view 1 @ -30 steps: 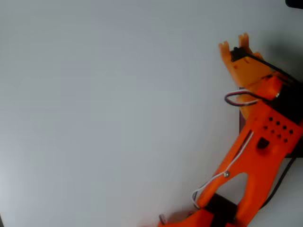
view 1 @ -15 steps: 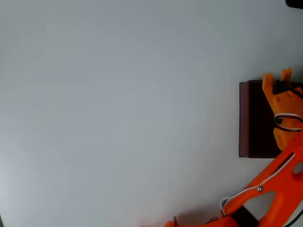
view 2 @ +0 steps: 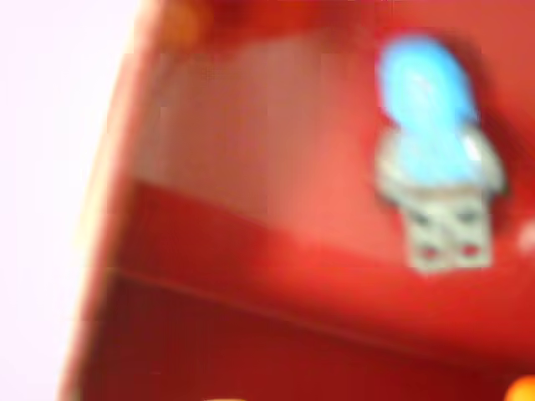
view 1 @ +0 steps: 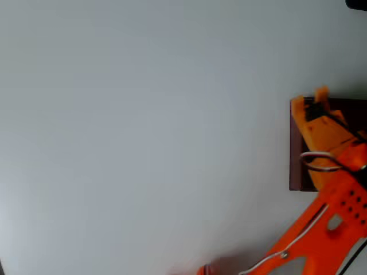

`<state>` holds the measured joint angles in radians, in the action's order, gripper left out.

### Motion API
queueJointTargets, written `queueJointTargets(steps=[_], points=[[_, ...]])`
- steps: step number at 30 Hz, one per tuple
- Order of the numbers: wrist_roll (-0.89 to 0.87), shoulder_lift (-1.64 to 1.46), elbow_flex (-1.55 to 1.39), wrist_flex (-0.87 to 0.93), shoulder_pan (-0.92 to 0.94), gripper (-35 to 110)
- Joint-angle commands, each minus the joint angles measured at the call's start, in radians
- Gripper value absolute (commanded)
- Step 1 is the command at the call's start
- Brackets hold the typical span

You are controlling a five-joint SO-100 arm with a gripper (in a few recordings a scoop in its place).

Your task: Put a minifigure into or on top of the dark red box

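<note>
In your wrist view the tiny toy minifigure (view 2: 435, 159), with its bright blue rounded head and pale grey body, sits in the upper right of the picture against the red inner surfaces of the large dark red rectangular box (view 2: 251, 276). Its head points up and its two short legs point down in that picture. The whole view is blurred, so you cannot tell whether the figure lies on the floor of the box or leans on a wall, nor whether anything grips it. A lighter pinkish-red panel lies behind and to the left of the figure, a deeper red band runs below it, and the box's left edge slants up the picture beside a pale strip of worktop (view 2: 50, 125).

From overhead, you see the dark red box (view 1: 296, 154) at the right edge, its maroon left wall standing clear beside a very dark interior. Your orange pincer (view 1: 309, 103) is over the upper left corner of the box, its two orange fingertips pointing toward the top of the picture with a narrow gap between them; you cannot tell from these pictures whether it is released or clenched. The orange arm runs from there down to the lower right corner. The plain pale grey worktop (view 1: 143, 137) spreads across the rest.
</note>
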<state>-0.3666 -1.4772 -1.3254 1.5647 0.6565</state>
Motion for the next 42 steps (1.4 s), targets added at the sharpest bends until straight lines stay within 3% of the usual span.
queueJointTargets(steps=[1,16,22,26,33,36,42], points=[[-0.011,-0.356,-0.324,-0.091,-0.083,16],[-0.075,-1.279,-1.221,-0.463,-0.802,4],[0.015,-1.532,-1.348,-0.437,-0.937,1],[0.046,-1.878,-1.516,-0.385,-0.968,1],[0.178,-1.878,-1.523,-0.301,-1.048,0],[0.055,-1.878,-1.575,-0.281,-1.055,0],[0.143,-1.879,-1.684,-0.276,-1.112,0]])
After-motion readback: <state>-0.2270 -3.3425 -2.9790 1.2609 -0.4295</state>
